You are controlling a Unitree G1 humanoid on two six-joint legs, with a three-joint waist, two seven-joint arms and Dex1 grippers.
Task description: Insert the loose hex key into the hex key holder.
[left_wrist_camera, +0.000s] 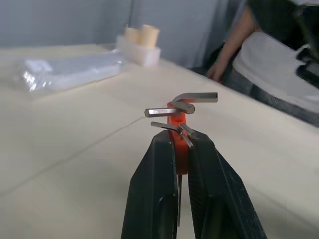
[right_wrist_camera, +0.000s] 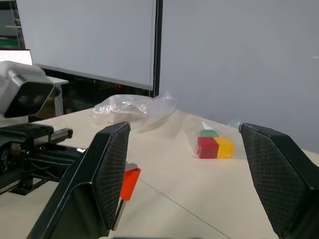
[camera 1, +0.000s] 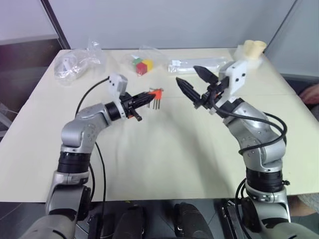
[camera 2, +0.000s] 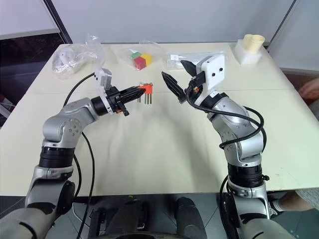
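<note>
No brand, label or writing can be read on anything here. The surface is a pale cream table [camera 1: 164, 159] with a faint seam running across it, set against a plain grey wall; a dark upright post stands in the upper left of the head views.

The left gripper [camera 1: 145, 98], just left of the middle of the left eye view, has its black fingers clamped on the hex key holder [camera 1: 157, 93], a small red-orange block held above the table. Short grey keys hang from it in the head views, and in the left wrist view several bent grey keys [left_wrist_camera: 185, 107] stick out of the holder past the fingertips (whether the loose hex key is one of them cannot be told).

The right gripper [camera 1: 193, 83], right of the middle, has its fingers spread wide and holds nothing; it points toward the holder, a little apart from it.

Along the top of the head views lie a crumpled clear bag [camera 1: 75, 63] at upper left, a clear bag of red, green and yellow cubes [camera 1: 142, 65] near the centre, a long clear packet [camera 1: 192, 64] beside it, and a white block with two cream cylinders [camera 1: 252, 50] at upper right. A person [left_wrist_camera: 269, 59] in a light top stands at the table's edge in the upper right of the left wrist view.
</note>
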